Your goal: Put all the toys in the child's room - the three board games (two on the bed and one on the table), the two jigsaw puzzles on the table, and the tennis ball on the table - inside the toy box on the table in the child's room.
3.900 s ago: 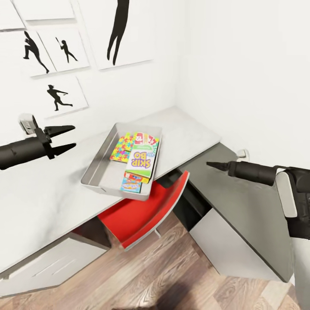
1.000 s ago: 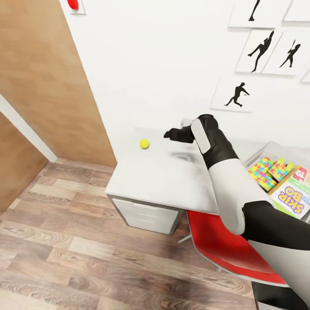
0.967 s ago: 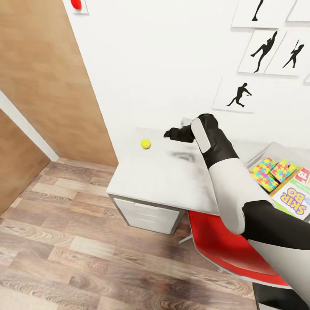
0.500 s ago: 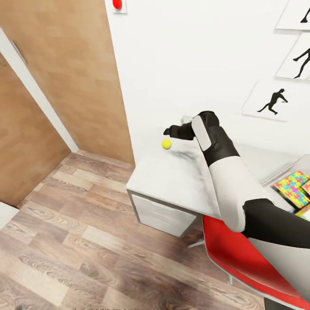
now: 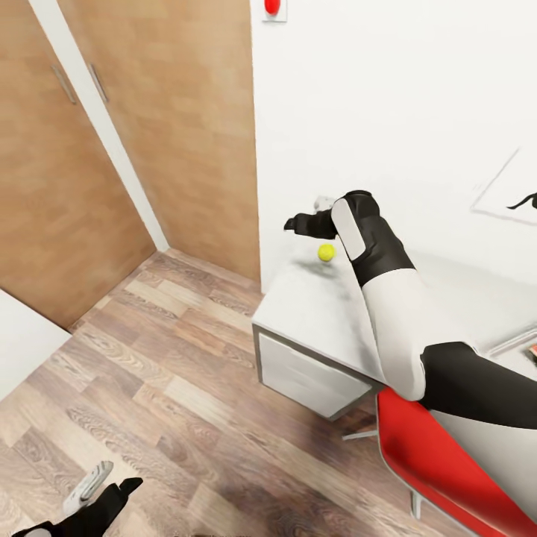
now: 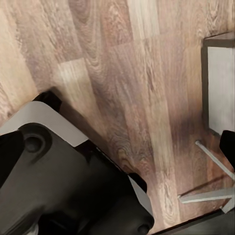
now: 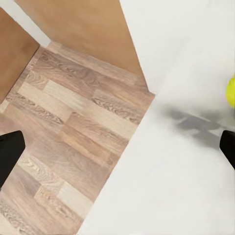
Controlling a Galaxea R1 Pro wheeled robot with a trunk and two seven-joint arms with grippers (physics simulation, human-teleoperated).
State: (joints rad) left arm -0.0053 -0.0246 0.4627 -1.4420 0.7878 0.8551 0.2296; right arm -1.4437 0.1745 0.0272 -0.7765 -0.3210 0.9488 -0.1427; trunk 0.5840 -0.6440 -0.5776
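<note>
The yellow tennis ball [image 5: 326, 252] lies on the pale grey table [image 5: 306, 321] near its far left corner, by the white wall. My right gripper [image 5: 297, 222] hovers open just above and left of the ball; in the right wrist view the right gripper [image 7: 117, 149] has its fingertips wide apart and the tennis ball [image 7: 231, 90] sits off to one side, outside the jaws. A strip of the toy box rim [image 5: 516, 341] shows at the right edge, its contents cut off. My left gripper [image 5: 112, 498] hangs low over the wood floor, open and empty.
A red chair [image 5: 440, 462] stands tucked under the table below my right arm. Wooden doors [image 5: 149, 142] line the left side, with open plank floor [image 5: 164, 388] before them. The left wrist view looks down on my dark base [image 6: 63, 186] and the chair legs [image 6: 210, 196].
The camera has swung left, sliding the toy box and wall pictures out to the right. The right gripper has passed over the ball, which now lies to its right. The left gripper has entered the view.
</note>
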